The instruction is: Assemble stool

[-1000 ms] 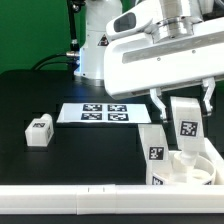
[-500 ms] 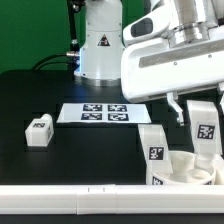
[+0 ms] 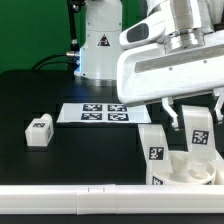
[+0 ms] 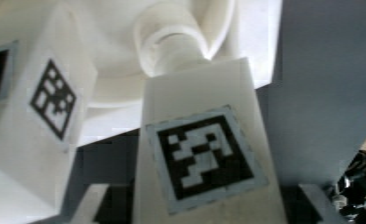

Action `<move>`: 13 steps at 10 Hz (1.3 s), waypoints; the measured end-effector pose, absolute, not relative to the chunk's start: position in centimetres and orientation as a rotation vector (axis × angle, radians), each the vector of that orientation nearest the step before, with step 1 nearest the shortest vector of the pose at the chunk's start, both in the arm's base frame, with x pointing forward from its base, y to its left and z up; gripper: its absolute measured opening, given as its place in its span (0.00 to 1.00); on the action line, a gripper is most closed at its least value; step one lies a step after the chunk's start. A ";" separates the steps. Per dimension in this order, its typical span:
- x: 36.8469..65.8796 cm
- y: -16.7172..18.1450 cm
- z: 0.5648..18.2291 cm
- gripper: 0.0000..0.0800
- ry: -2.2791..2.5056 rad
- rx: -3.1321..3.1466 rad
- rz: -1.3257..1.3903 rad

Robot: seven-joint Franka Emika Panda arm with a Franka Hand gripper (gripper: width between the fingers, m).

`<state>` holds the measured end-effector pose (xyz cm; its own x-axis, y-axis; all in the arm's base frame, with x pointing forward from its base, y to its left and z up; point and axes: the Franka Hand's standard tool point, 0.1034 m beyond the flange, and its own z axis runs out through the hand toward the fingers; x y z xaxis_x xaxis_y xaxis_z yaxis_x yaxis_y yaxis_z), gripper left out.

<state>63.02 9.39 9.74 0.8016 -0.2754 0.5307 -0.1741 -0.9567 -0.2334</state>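
My gripper (image 3: pixel 197 122) is shut on a white stool leg (image 3: pixel 198 136) with a black-and-white tag and holds it upright over the round white seat (image 3: pixel 190 173) at the exterior view's right. A second tagged leg (image 3: pixel 153 150) stands upright at the seat's near-left side. A third leg (image 3: pixel 38 131) lies loose on the black table at the left. In the wrist view the held leg (image 4: pixel 198 140) fills the middle between my gripper (image 4: pixel 212 206) fingers, its peg end pointing at the seat, and the standing leg (image 4: pixel 47 95) is beside it.
The marker board (image 3: pixel 98 113) lies flat on the table in the middle. A long white rail (image 3: pixel 70 203) runs along the front edge. The robot's base (image 3: pixel 100 45) stands at the back.
The gripper has carried the held leg toward the exterior view's right and a little lower over the seat. Its grip is the same, and the other parts have not moved.
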 end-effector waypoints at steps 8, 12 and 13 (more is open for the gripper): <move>62.9 9.8 8.4 0.41 0.351 -2.821 -0.851; 62.5 10.4 7.7 0.41 0.340 -2.826 -0.837; 62.5 10.4 7.7 0.41 0.340 -2.826 -0.838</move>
